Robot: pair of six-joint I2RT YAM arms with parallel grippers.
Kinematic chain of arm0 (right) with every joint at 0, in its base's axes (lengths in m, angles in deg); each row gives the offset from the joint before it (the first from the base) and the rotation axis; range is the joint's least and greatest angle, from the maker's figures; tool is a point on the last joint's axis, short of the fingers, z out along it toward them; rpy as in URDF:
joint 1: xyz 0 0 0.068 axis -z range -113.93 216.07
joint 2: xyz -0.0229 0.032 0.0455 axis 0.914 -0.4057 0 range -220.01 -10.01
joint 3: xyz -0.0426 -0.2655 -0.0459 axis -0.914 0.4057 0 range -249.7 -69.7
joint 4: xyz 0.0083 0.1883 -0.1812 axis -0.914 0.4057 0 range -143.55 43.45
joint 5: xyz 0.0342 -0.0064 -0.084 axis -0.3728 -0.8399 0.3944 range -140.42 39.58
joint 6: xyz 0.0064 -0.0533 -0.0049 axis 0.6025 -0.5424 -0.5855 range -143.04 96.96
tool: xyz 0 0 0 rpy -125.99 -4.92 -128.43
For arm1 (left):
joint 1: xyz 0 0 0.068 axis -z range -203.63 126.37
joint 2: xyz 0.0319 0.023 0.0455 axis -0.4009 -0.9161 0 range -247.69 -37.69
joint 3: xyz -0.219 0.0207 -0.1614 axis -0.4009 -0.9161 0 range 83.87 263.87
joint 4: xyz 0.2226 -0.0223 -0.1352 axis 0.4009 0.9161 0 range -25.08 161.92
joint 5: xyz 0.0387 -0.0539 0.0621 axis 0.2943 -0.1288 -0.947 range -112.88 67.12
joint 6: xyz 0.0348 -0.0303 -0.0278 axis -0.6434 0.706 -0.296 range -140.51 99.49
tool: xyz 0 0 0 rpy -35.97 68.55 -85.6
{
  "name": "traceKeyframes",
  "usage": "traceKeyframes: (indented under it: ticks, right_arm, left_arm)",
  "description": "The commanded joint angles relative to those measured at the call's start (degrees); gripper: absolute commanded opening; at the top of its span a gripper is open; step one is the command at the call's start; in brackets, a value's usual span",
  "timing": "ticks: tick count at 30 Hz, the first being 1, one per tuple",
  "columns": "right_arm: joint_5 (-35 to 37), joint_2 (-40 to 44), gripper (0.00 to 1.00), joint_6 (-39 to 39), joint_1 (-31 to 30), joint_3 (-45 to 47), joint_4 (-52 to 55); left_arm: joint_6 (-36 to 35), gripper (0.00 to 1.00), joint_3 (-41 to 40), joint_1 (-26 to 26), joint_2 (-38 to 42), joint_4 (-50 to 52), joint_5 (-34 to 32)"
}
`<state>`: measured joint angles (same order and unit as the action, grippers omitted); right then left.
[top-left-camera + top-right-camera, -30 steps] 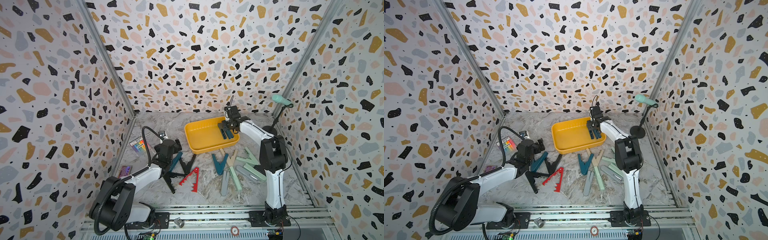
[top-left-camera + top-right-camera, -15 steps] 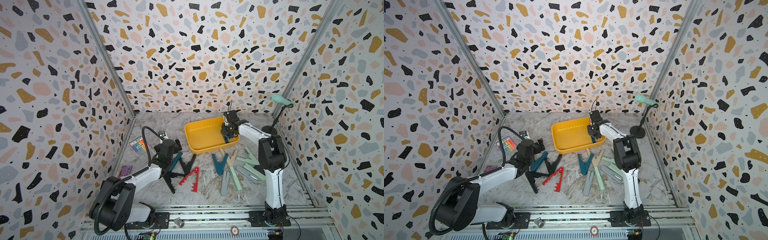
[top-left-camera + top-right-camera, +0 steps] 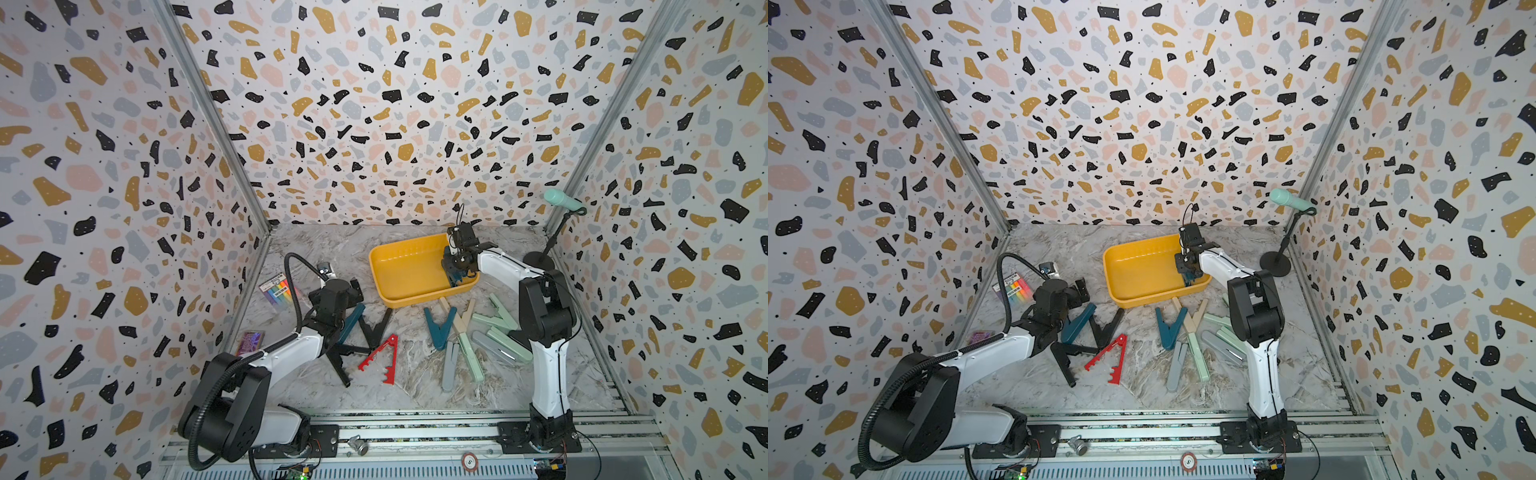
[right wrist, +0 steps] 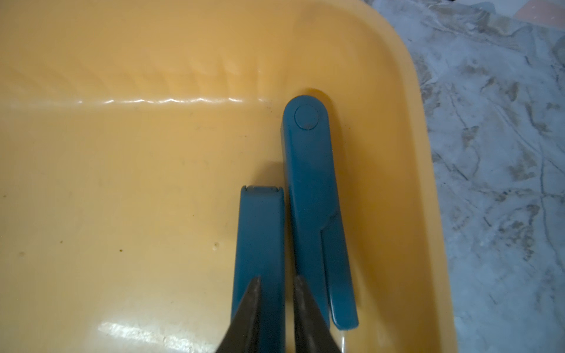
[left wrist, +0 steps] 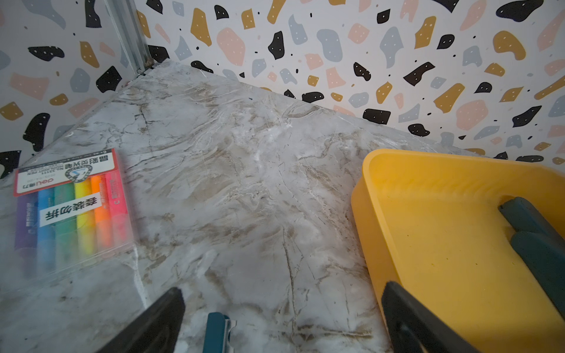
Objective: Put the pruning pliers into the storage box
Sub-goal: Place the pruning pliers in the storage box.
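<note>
The mustard-yellow storage box (image 3: 405,272) (image 3: 1138,276) sits at the back middle of the table. My right gripper (image 3: 457,275) (image 3: 1188,275) (image 4: 276,285) reaches down into its right end, part open and empty just above the dark teal pruning pliers (image 4: 308,183) (image 5: 538,235) on the box floor. My left gripper (image 3: 345,297) (image 5: 284,305) stands open over another teal pliers (image 3: 353,320) (image 5: 215,333) on the table. Loose pliers lie in front of the box: black (image 3: 376,328), red (image 3: 380,353), teal (image 3: 436,332), beige (image 3: 457,320), mint (image 3: 496,318), grey (image 3: 451,365).
A rainbow-striped marker packet (image 3: 276,289) (image 5: 67,207) and a small purple card (image 3: 251,340) lie by the left wall. A mint microphone (image 3: 563,201) on a black stand (image 3: 540,259) is in the back right corner. Patterned walls close three sides.
My right gripper has sunk lower into the box's right end toward the teal pliers. The left arm has not moved.
</note>
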<state>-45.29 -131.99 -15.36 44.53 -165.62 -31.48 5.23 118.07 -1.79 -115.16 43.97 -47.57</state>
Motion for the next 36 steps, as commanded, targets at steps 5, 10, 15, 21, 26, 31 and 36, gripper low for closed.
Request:
traceKeyframes:
  ticks: [5,10,15,21,26,31,36]
  right_arm:
    - [-2.8,4.7,0.16,-0.1,-0.5,2.3,6.3]
    - [-3.5,6.5,0.05,-0.2,-0.3,6.0,6.7]
    - [-5.5,4.9,0.01,-0.5,-0.4,7.0,7.6]
    - [-5.3,1.8,0.0,-1.4,-0.9,7.0,8.0]
    - [-4.6,-0.1,0.0,-1.8,-1.0,7.1,7.8]
    - [-2.5,-1.4,0.0,-1.9,-0.6,7.6,7.1]
    - [-3.0,-0.2,0.0,-0.8,-0.1,6.9,5.6]
  left_arm:
    - [-0.5,0.99,-0.3,-0.3,0.6,-0.9,-1.4]
    - [-0.7,1.0,-0.7,-0.3,1.1,-0.8,-1.9]
    - [-0.4,0.99,-0.8,-0.3,0.9,-1.1,-1.7]
    - [-0.6,1.0,-0.6,-0.3,1.1,-0.5,-2.1]
    - [-0.5,1.0,-0.6,-0.3,1.1,-0.5,-2.1]
    - [-0.5,0.99,-0.6,-0.3,1.2,-0.5,-2.1]
    - [-0.4,0.99,-0.6,-0.3,1.3,-0.4,-2.0]
